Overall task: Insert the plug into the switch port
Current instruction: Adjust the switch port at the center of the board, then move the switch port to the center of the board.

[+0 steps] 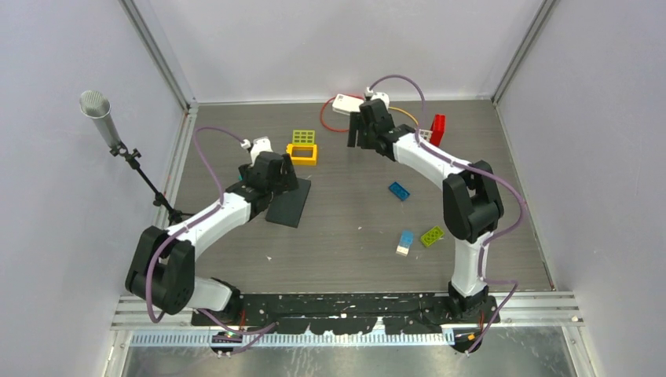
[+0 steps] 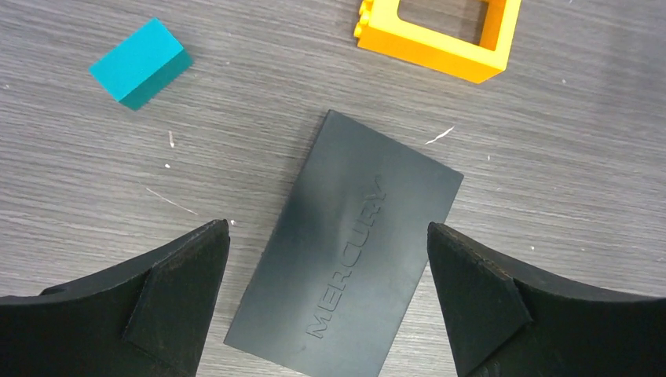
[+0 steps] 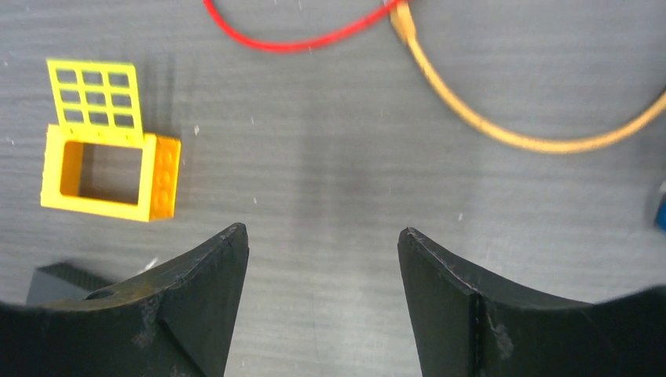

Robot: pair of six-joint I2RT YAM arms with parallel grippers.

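The approach is judged to be in hand. The left gripper [image 2: 328, 236] is held wide open and empty over the flat black plastic switch box [image 2: 353, 251]. The right gripper [image 3: 322, 236], likewise spread and empty, is held short of the small orange plug [image 3: 400, 16] at the far side of the table. Next it must be advanced and closed on that plug.

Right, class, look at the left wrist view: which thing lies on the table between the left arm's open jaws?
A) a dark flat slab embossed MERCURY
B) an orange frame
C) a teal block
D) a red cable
A: the dark slab with MERCURY on it lies between the two jaws, while the teal block and the orange frame sit farther off, outside them.
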